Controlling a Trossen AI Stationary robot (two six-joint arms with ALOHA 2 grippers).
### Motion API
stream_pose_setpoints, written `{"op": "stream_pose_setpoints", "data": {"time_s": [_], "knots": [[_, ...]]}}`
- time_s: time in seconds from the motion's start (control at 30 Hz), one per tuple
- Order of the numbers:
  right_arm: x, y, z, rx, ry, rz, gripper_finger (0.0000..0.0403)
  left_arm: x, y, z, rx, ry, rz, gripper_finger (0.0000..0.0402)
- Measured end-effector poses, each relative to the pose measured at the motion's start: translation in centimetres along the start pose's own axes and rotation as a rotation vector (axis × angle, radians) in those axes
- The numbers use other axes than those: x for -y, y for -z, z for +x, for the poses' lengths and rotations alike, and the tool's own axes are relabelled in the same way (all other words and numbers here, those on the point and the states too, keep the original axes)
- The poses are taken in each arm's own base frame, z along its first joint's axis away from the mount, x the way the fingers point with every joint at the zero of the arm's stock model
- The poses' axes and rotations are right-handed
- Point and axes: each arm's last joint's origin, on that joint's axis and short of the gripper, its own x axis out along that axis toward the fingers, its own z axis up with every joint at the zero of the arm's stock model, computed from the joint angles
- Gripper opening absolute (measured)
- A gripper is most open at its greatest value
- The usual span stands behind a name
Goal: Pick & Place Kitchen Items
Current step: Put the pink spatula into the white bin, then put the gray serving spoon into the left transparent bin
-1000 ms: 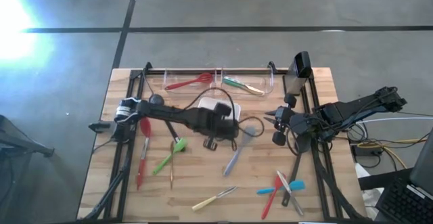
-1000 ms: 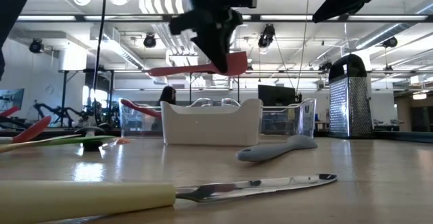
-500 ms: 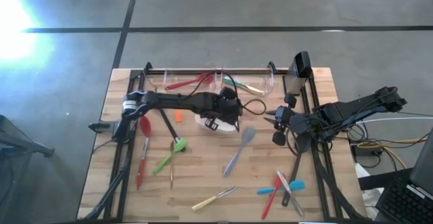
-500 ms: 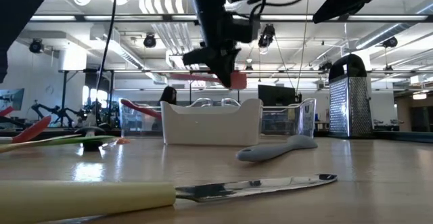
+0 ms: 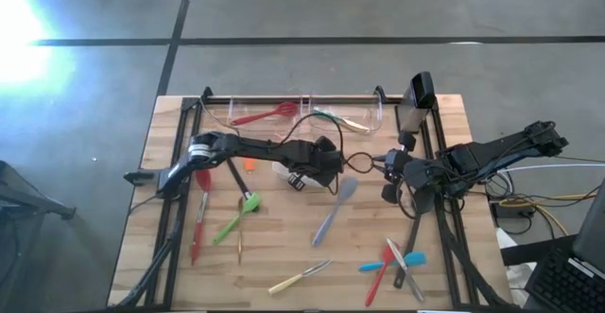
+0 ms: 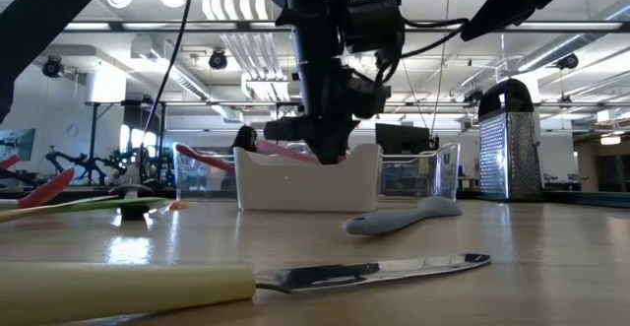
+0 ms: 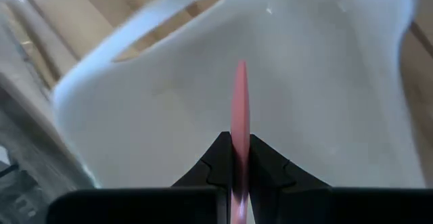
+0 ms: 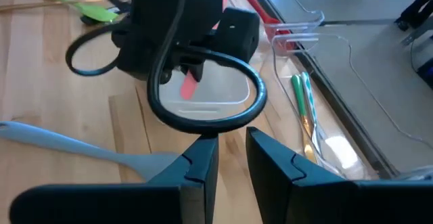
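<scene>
My left gripper (image 7: 238,162) is shut on a slim pink utensil (image 7: 239,102) and hangs over the white dish (image 7: 325,82), which stands mid-table (image 5: 282,169). In the low view the gripper (image 6: 330,147) sits just above the dish's rim (image 6: 305,183). My right gripper (image 8: 232,158) waits at the table's right (image 5: 388,167), open, with nothing between its fingers. Loose on the wood lie a grey-blue spatula (image 5: 336,209), a cream-handled knife (image 5: 298,277), a green spatula (image 5: 236,217) and a red spoon (image 5: 198,214). My left gripper pinches the pink utensil between its two fingers, which slant down from above. The wrist view shows it edge-on between the fingertips (image 7: 238,143). In the low view its long part (image 6: 283,151) reaches out sideways at the height of the dish's rim. Whether it touches the dish, I cannot tell.
Clear bins (image 5: 302,114) along the far edge hold a red and a green utensil. A metal grater (image 5: 416,105) stands at the far right. Red, blue and grey utensils (image 5: 397,261) lie near the front right. A small orange piece (image 5: 249,162) lies left of the dish.
My left gripper has gone down and toward the table's far edge with the pink utensil, rolling its wrist. The utensil, earlier held high above the dish, now hangs at the dish's rim.
</scene>
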Motion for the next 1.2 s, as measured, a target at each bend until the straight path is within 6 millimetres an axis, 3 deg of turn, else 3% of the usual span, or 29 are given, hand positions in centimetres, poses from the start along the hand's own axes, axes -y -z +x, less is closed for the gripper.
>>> {"op": "stream_pose_setpoints", "data": {"time_s": [0.1,0.33,0.47,0.57,0.73,0.83,0.93,1.1,1.2], "knots": [[0.0,0.1,0.0,-0.011,0.004,0.015,0.0079,-0.1,-0.1,0.2,-0.012,-0.024,-0.013,0.0044],[0.0,0.1,0.0,-0.010,0.004,0.024,0.0091,-0.7,-0.1,-0.8,-0.001,-0.083,-0.065,0.0152],[0.0,0.0,0.0,0.000,0.001,0.032,0.0094,-0.8,0.3,-2.3,-0.028,-0.109,-0.104,0.0191],[-0.1,-0.3,0.0,0.022,-0.007,0.055,0.0095,-1.0,1.4,-4.7,-0.018,-0.093,-0.206,0.0206],[-0.3,-0.4,0.3,0.031,-0.011,0.063,0.0095,-1.1,3.8,-9.7,0.213,0.143,-0.474,0.0208],[-0.4,-0.5,0.3,0.035,-0.013,0.061,0.0091,-0.4,4.2,-11.1,0.327,0.274,-0.515,0.0204],[-0.5,-0.6,0.4,0.047,-0.016,0.069,0.0084,1.4,3.6,-10.7,0.319,0.318,-0.433,0.0193],[-0.5,-0.6,0.4,0.044,-0.015,0.062,0.0073,4.2,1.6,-8.4,0.358,0.304,-0.311,0.0154],[-0.5,-0.6,0.4,0.045,-0.015,0.062,0.0068,4.7,0.6,-7.2,0.411,0.239,-0.276,0.0119]]}}
